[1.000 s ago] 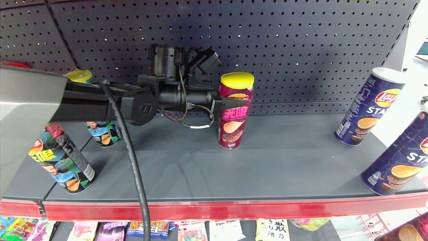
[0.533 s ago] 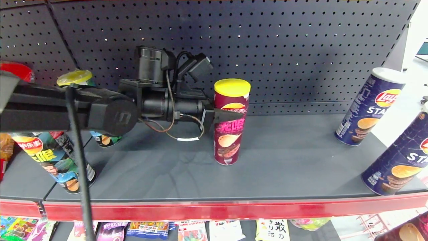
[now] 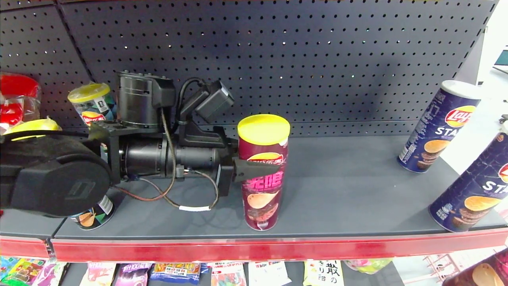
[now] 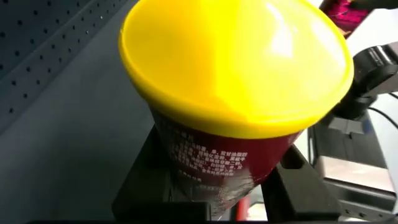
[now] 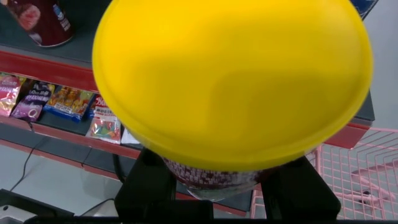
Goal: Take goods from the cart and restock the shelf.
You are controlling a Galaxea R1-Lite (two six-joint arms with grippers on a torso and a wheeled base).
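Now, at the shelf's (image 3: 337, 190) left end a teal can (image 3: 92, 103) stands by the back wall. My left gripper (image 3: 262, 173) is clamped around the middle of a maroon can (image 3: 262, 202), which stands upright, yellow lid up, close to the front edge near the middle. Two blue cans (image 3: 436, 127) stand at the right end. My right gripper (image 5: 217, 186) clasps a second can (image 5: 230, 81), lid facing its wrist camera.

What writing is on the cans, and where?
Maroon can in left gripper: big pink characters; small print blurred.
Second maroon can in right gripper: tiny white print, blurred.
Blue cans: round logo over white letters, partly hidden.
Green can, packets below shelf: too small.
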